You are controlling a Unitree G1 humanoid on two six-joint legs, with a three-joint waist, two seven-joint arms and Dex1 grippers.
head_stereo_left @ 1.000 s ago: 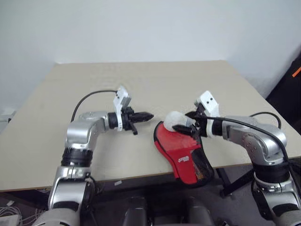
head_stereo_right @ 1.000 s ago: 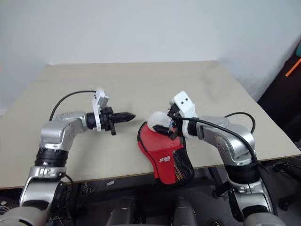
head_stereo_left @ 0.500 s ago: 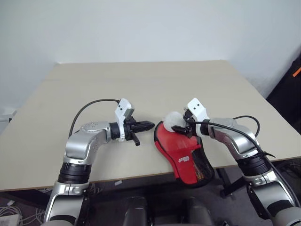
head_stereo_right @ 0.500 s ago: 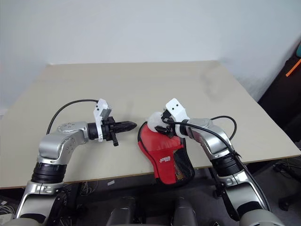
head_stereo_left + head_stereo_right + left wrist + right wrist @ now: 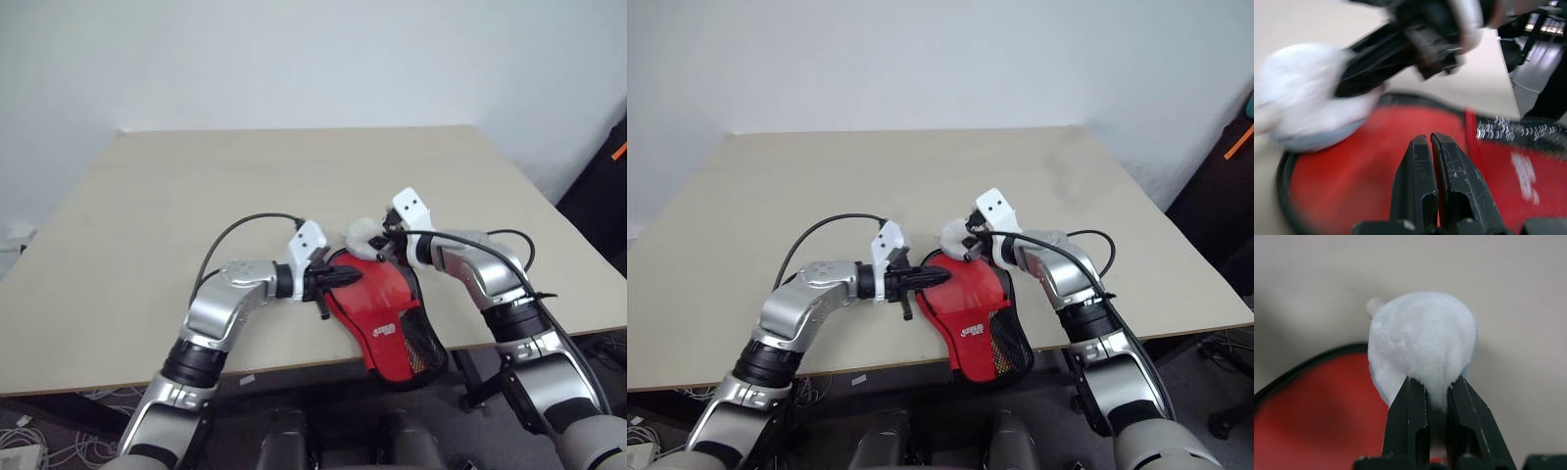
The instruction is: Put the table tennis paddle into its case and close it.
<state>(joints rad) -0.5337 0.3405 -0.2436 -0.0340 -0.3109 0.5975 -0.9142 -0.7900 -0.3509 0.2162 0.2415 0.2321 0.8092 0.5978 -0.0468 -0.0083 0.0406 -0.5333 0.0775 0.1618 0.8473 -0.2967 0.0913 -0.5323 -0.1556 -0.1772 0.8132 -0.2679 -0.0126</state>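
The red case [image 5: 384, 313] lies at the surface's [image 5: 147, 245] near edge, its mesh handle end overhanging. The left end effector [image 5: 351, 276], fingers pressed together and holding nothing, points right over the case's round left part. Its wrist view shows the white logo [image 5: 1524, 177] to the right of its fingers. Just past the case's far rim, the right end effector [image 5: 965, 247] pinches a white fluffy lump [image 5: 1422, 340]; its wrist view shows the fingers [image 5: 1409, 421] squeezing the fluff.
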